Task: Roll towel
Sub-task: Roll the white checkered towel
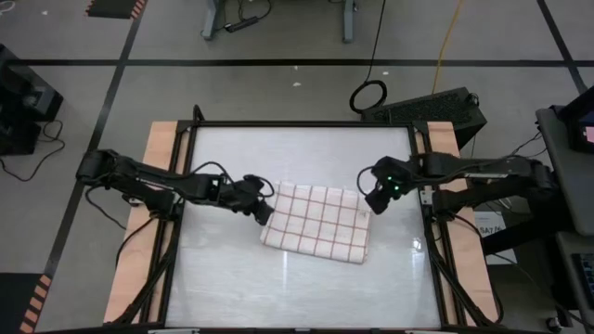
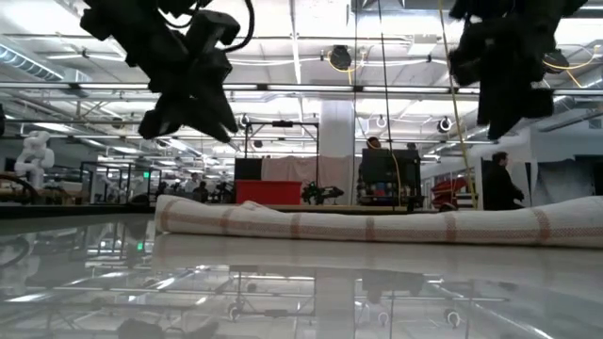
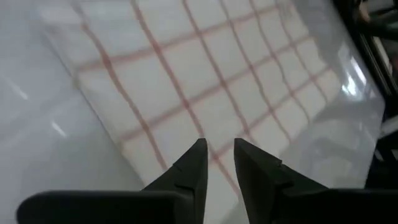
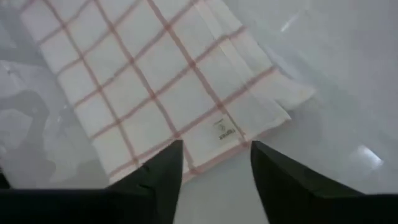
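The towel (image 1: pixel 316 221), white with a red-brown grid, lies folded and flat on the glossy tabletop near its middle. In the low view the towel (image 2: pixel 377 224) shows as a low, layered strip. My left gripper (image 1: pixel 264 210) hovers over the towel's left end, clear of it. Its fingers (image 3: pixel 219 146) stand a little apart with nothing between them. My right gripper (image 1: pixel 376 199) hangs above the towel's far right corner, where a small label (image 4: pixel 227 134) shows. Its fingers (image 4: pixel 216 146) are about half open and empty. In the low view both grippers (image 2: pixel 188 108) (image 2: pixel 499 89) hang well above the cloth.
The white tabletop (image 1: pixel 278 288) has bare room on the near and far sides of the towel. Wooden strips (image 1: pixel 160 158) and a black frame run along both sides. A person (image 2: pixel 497 184) stands in the room beyond the table.
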Robot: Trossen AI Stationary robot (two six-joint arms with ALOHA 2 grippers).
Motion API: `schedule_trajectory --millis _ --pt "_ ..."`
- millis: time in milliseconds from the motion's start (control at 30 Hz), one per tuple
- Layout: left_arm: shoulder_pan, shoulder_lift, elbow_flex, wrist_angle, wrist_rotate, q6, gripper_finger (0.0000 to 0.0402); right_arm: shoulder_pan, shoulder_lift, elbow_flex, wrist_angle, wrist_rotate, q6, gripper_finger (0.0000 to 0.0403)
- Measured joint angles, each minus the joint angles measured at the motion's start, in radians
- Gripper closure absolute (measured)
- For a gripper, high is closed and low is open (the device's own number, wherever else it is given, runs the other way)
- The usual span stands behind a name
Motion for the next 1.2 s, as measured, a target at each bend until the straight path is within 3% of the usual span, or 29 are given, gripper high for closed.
schedule_trajectory --millis 167,333,467,733,967,1200 --pt "-0.054 0.044 0.000 0.141 0.098 -0.022 0.0348 -0.033 0.081 -0.042 0.185 -0.037 0.001 0.0319" --pt "-0.109 0.129 0.000 0.167 0.068 -0.047 0.0375 -0.076 0.222 -0.063 0.264 -0.053 -0.036 0.0394" --pt "-0.119 0.226 0.000 0.170 0.065 -0.040 0.0389 -0.092 0.331 -0.066 0.268 -0.114 -0.105 0.0390" --pt "-0.105 0.368 0.002 0.157 0.045 -0.046 0.0395 -0.092 0.457 -0.067 0.267 -0.084 -0.118 0.0401" --pt "-0.034 0.371 0.005 0.036 -0.031 0.012 0.0395 -0.069 0.517 -0.067 0.316 -0.079 0.030 0.0402" --pt "0.075 0.369 0.006 -0.038 -0.032 0.169 0.0396 0.011 0.514 -0.067 0.403 -0.103 0.306 0.0402"
